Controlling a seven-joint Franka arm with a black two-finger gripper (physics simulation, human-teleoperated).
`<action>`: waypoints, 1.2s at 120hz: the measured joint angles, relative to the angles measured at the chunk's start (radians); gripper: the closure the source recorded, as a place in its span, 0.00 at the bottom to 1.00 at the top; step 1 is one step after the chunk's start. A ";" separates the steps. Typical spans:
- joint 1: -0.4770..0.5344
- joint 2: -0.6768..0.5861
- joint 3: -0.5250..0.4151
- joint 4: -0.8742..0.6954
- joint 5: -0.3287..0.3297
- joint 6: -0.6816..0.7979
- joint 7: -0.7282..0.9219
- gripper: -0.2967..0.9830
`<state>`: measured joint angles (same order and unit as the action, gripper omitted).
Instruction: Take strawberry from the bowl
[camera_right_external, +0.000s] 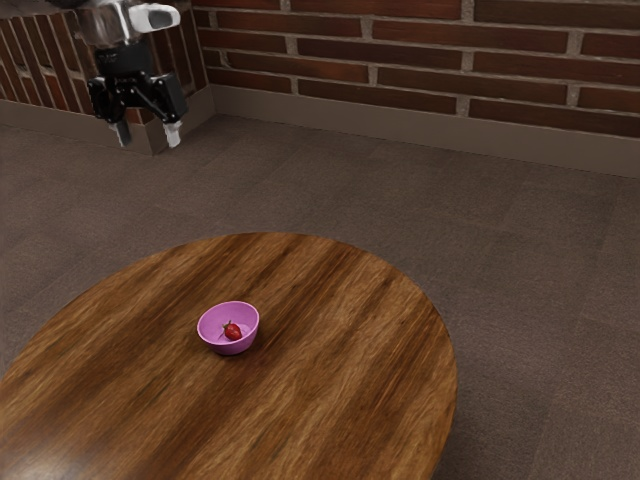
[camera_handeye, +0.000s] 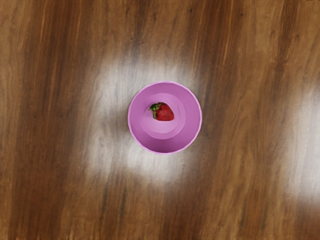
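One bowl, strawberry inside, could tip if my open hand, exterior view's upper left, descended off-centre.

open passage from above into pink bowl, its wall ringing strawberry, room outside all around

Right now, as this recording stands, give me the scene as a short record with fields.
target: red strawberry, green leafy cap attached, lying on its side
container: pink-purple bowl, upright, strawberry inside at the bottom
surface: wooden table with a curved edge
gripper: black, open, fingers apart with nothing between them, raised well above the bowl
contact: none between gripper and bowl or strawberry
background: brick wall, grey-brown floor
task status: strawberry not yet taken out
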<state>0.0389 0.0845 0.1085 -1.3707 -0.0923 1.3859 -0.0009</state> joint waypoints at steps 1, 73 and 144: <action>0.001 -0.002 0.000 -0.002 0.001 0.002 0.000 0.23; -0.646 0.269 0.592 -0.263 -0.255 0.278 -0.248 0.24; -0.594 0.336 0.544 -0.454 -0.258 0.535 -0.579 0.43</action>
<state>-0.5553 0.4204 0.6528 -1.8244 -0.3500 1.9205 -0.5799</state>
